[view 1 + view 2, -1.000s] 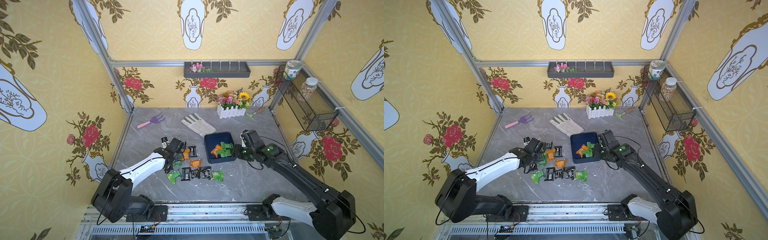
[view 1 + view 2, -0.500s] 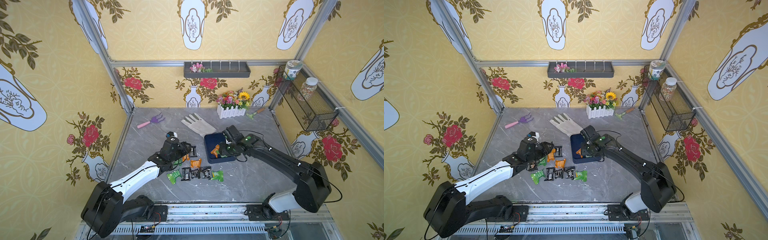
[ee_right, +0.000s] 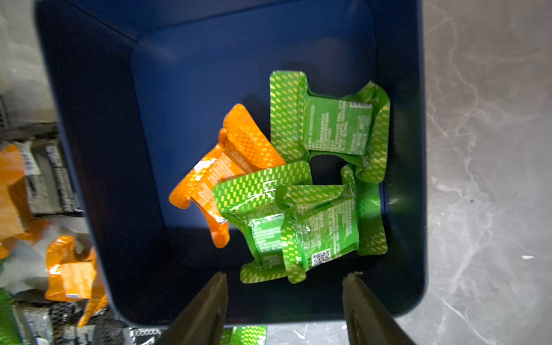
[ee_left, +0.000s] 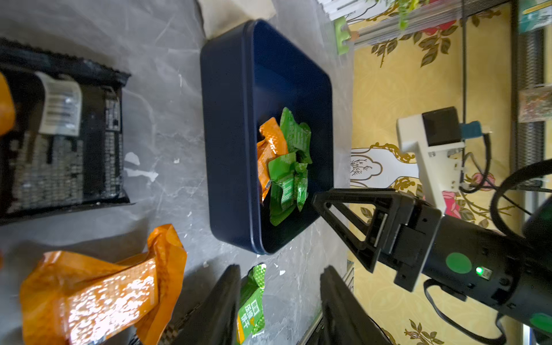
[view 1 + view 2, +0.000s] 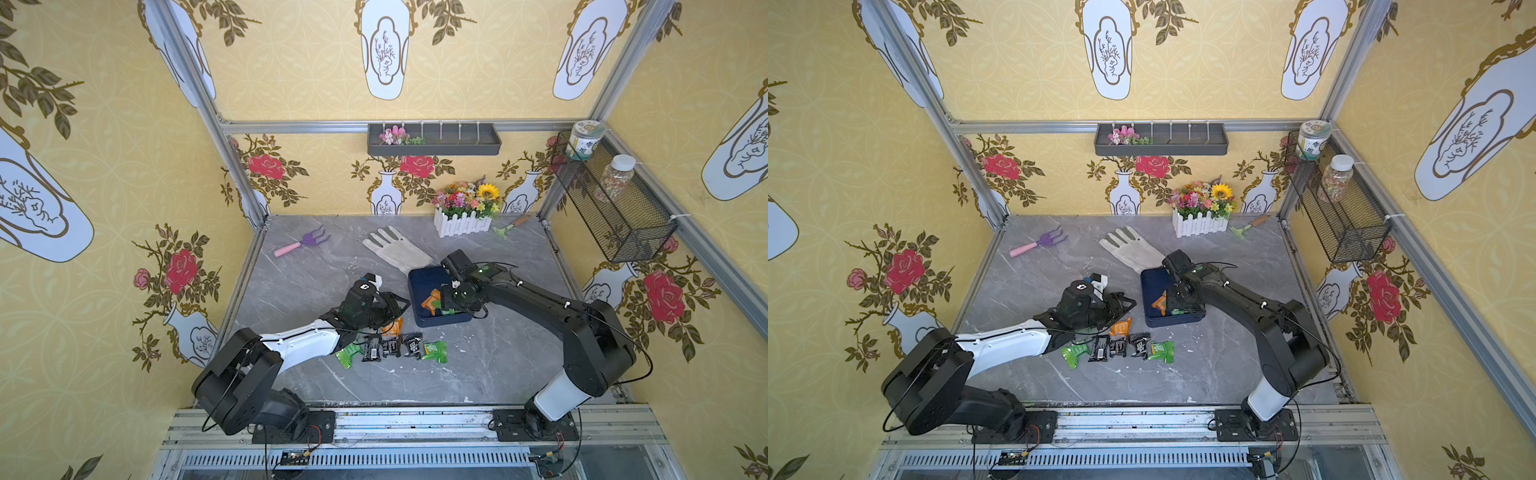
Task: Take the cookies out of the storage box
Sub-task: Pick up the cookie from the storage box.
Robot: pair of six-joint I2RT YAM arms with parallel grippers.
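The navy storage box (image 5: 417, 282) (image 3: 89, 125) sits mid-table. It holds cookies: an orange packet (image 3: 230, 167) and three green packets (image 3: 331, 128) heaped toward one side. My right gripper (image 3: 285, 277) (image 5: 446, 307) hangs open above the box's near wall, with nothing between its fingers. More cookies in black, orange and green (image 5: 390, 345) (image 5: 1121, 345) lie on the table in front of the box. My left gripper (image 4: 280, 268) (image 5: 401, 307) hovers open over them, just left of the box (image 4: 227, 119). A green packet (image 4: 252, 301) lies on the table below, beside one finger.
A white glove (image 5: 397, 251) lies just behind the box. A white picket planter (image 5: 463, 222), a green trowel (image 5: 509, 226) and a pink-and-purple hand rake (image 5: 301, 243) stand along the back. A wire basket (image 5: 615, 208) hangs on the right wall.
My right gripper has swung from the box's right side to above its packets. My left gripper has moved right toward the box. Both have opened wider.
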